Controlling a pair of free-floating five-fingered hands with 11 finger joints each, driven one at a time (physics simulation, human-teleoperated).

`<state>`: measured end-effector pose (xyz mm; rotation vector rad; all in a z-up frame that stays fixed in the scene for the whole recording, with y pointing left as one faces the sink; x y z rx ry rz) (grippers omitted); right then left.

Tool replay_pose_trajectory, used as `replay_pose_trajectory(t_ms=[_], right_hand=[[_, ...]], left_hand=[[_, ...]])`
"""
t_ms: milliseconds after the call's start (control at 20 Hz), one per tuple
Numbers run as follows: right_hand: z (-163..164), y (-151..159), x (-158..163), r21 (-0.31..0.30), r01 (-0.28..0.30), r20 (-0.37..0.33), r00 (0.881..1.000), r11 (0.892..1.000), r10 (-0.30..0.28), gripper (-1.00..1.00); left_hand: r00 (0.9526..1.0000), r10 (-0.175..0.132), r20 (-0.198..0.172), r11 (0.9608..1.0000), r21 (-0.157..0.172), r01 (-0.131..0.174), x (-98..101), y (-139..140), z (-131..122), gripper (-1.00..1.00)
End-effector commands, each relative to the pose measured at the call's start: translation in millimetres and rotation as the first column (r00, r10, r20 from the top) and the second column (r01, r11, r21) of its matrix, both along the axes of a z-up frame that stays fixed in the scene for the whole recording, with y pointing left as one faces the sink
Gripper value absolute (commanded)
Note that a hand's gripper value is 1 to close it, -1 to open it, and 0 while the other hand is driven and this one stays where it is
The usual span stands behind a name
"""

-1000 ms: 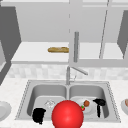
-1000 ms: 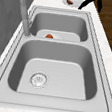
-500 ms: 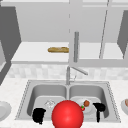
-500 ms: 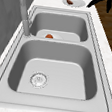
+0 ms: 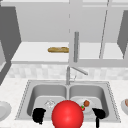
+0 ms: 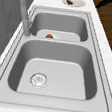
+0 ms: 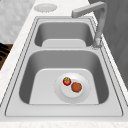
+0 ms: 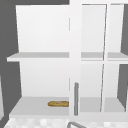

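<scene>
Beside the relaxed right hand [image 5: 99, 114], a white plate [image 5: 79, 103] (strawberry [image 5: 82, 107], brown ball [image 5: 86, 103]).

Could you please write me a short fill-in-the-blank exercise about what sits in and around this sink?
1. The white plate with a strawberry lies in the ____ basin of the sink, as the front view shows it.
2. On the cabinet shelf lies a ____.
3. The big ball between the left hand and the right hand is ____ in colour.

Missing words: right; loaf of bread; red
</scene>
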<state>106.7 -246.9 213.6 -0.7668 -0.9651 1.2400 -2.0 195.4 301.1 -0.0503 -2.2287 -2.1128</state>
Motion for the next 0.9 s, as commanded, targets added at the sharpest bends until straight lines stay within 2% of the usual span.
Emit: replay_pose_trajectory(t_ms=[0, 100, 150, 850], right_hand=[[0.0, 2.1, -13.7, 0.013, 0.007, 0.017, 1.0, 1.0, -0.007, -1.0], [-0.5, 1.5, -17.2, 0.028, 0.011, 0.025, 1.0, 1.0, -0.012, -1.0], [-0.7, 4.9, -14.0, 0.004, 0.0, 0.0, 1.0, 1.0, 0.0, -1.0], [-2.4, 5.3, -14.8, 0.007, -0.007, -0.006, 1.0, 1.0, 0.007, -1.0]], left_hand=[[1.0, 0.0, 0.0, 1.0, 0.0, 0.0, 0.0, 0.0, 0.0, 0.0], [1.0, 0.0, 0.0, 1.0, 0.0, 0.0, 0.0, 0.0, 0.0, 0.0], [1.0, 0.0, 0.0, 1.0, 0.0, 0.0, 0.0, 0.0, 0.0, 0.0], [1.0, 0.0, 0.0, 1.0, 0.0, 0.0, 0.0, 0.0, 0.0, 0.0]])
